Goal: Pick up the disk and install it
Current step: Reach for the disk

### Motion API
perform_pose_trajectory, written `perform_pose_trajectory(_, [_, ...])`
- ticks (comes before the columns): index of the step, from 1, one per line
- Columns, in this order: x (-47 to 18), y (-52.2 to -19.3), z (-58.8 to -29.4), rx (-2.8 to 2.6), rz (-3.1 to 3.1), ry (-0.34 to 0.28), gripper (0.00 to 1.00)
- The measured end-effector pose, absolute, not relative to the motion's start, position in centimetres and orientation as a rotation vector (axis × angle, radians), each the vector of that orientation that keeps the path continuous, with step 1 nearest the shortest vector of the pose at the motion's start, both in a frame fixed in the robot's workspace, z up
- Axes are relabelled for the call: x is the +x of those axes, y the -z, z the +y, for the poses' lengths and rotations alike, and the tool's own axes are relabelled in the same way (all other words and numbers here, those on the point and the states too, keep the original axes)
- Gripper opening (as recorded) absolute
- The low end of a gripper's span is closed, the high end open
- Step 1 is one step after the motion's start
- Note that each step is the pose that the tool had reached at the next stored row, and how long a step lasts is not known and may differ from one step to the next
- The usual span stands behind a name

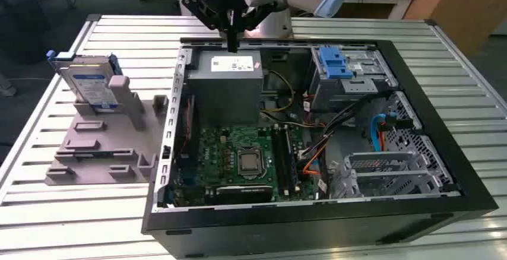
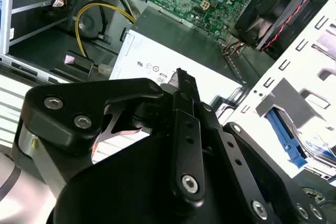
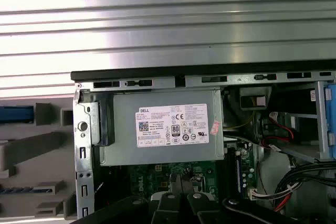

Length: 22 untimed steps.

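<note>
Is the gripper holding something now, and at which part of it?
Nothing is held. The gripper is shut and empty above the power supply; the disk stands in its gray holder.

You see a ribbed, brushed-metal bench (image 1: 79,224), a matt gray plastic stand (image 1: 103,147), the disk (image 1: 89,85) in silver metal framed with blue plastic, and a matt black end effector (image 1: 232,45) with shiny screws (image 2: 83,121).

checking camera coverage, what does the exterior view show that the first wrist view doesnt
Exterior view: the disk upright in its gray fixture with its label face showing, the CPU socket, the metal cage. First wrist view: the power supply label square-on. Both: the power supply box, motherboard, fixture, and the gripper near the power supply.
</note>
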<state>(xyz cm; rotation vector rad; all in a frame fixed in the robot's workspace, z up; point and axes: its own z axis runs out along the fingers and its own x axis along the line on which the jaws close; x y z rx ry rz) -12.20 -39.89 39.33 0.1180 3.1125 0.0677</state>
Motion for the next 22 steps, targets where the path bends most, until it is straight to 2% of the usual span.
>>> perform_pose_trajectory(22, [-12.67,-39.33,-39.89,0.118,3.112,-0.068,0.11])
